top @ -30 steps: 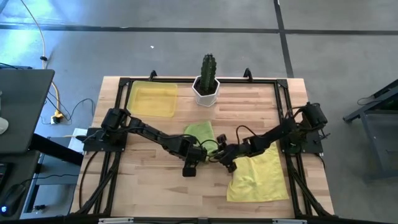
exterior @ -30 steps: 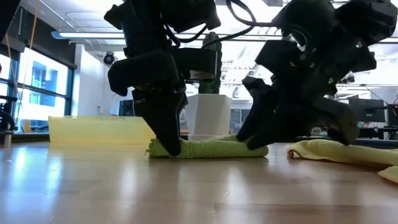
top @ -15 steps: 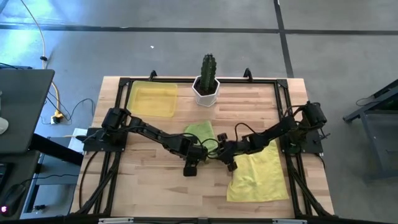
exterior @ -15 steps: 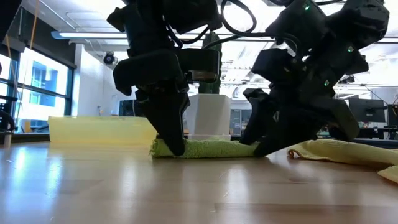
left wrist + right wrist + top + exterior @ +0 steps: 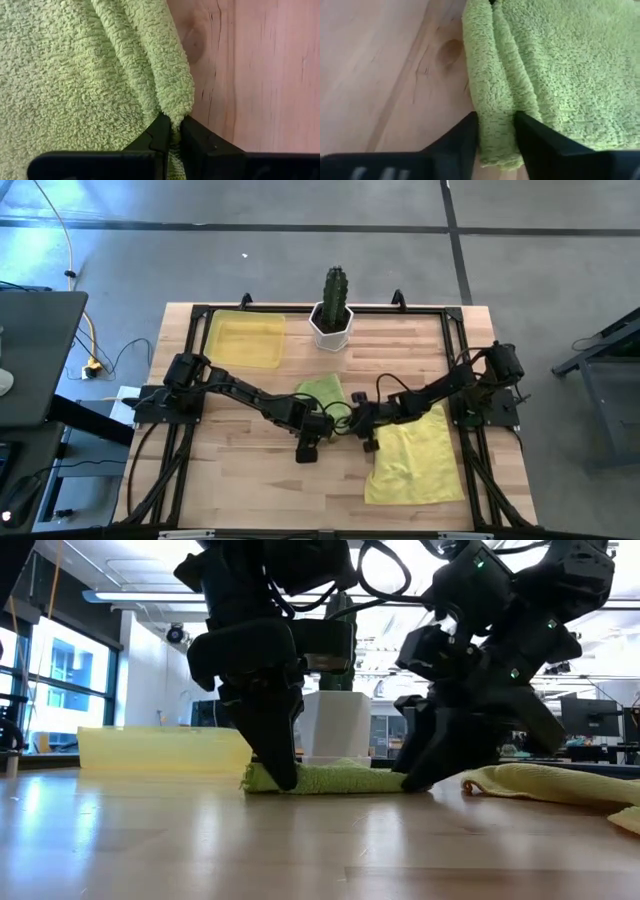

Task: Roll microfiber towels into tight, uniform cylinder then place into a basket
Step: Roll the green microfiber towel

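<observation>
The lime green towel [image 5: 322,392] lies flat at the table's middle, its near edge turned over into a narrow roll [image 5: 340,778]. My left gripper [image 5: 174,126] is shut on the roll's left end, and my right gripper [image 5: 496,134] is closing on its right end. In the low view, my left gripper [image 5: 282,776] and my right gripper [image 5: 412,776] stand at the two ends. The pale yellow towel [image 5: 415,460] lies rumpled on the table to the right. The yellow basket [image 5: 245,340] sits at the far left. My left gripper pinches the left end of the rolled edge [image 5: 172,112] between its two fingers, coming steeply from above. The roll runs away from the fingertips and lies on the table. My right gripper has the rolled edge's right end [image 5: 495,117] between its two fingers [image 5: 532,137], slanting down from the right. The fingers lie along the roll, one on each side. The roll rests on the wood.
A white pot with a cactus [image 5: 332,320] stands at the far middle, behind the green towel. The yellow towel [image 5: 540,783] lies close to my right gripper. Bare wood [image 5: 250,450] stretches in front of the grippers toward the near edge.
My right gripper has come down a little and has rolled its wrist. The green towel's rolled edge stays on the table between the two grippers.
</observation>
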`<state>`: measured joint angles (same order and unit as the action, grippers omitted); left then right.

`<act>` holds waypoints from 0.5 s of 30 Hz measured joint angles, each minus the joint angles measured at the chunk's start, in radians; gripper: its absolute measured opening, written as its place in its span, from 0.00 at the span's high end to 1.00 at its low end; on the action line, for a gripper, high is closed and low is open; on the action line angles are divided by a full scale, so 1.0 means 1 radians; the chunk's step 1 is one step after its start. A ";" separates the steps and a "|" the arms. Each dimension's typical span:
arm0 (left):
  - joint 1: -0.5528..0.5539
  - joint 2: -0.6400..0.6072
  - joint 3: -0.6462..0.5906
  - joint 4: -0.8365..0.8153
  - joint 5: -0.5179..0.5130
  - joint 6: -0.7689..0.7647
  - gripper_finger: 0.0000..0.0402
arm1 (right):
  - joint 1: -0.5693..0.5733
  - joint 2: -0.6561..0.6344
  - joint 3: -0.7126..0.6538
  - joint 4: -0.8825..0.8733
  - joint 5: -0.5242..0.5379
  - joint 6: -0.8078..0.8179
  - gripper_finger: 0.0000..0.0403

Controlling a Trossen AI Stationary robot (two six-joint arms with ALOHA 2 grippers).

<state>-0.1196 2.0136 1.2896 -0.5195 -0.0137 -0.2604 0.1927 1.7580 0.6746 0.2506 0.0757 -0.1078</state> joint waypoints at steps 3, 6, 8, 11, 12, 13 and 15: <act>0.000 0.000 0.000 0.000 0.000 -0.016 0.94 | -0.003 0.001 0.000 0.000 0.003 0.014 0.85; 0.000 0.000 0.000 0.001 -0.010 -0.071 0.94 | -0.004 0.001 0.000 -0.001 0.004 0.021 0.96; -0.002 0.000 0.000 0.001 -0.020 -0.099 0.94 | -0.004 0.001 0.000 -0.001 -0.003 0.034 0.98; -0.006 -0.003 0.001 0.000 -0.024 -0.132 0.91 | -0.007 0.001 0.000 0.000 -0.042 0.090 0.97; -0.008 -0.003 0.004 -0.006 -0.024 -0.138 0.90 | -0.011 -0.001 0.000 -0.001 -0.070 0.108 0.97; -0.010 -0.003 0.012 -0.020 -0.024 -0.142 0.88 | -0.016 -0.002 0.000 0.000 -0.109 0.126 0.98; -0.015 0.000 0.040 -0.070 -0.024 -0.145 0.84 | -0.031 -0.001 0.000 0.007 -0.192 0.167 0.99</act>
<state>-0.1347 2.0139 1.3296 -0.5898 -0.0380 -0.4049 0.1620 1.7570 0.6743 0.2573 -0.1165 0.0592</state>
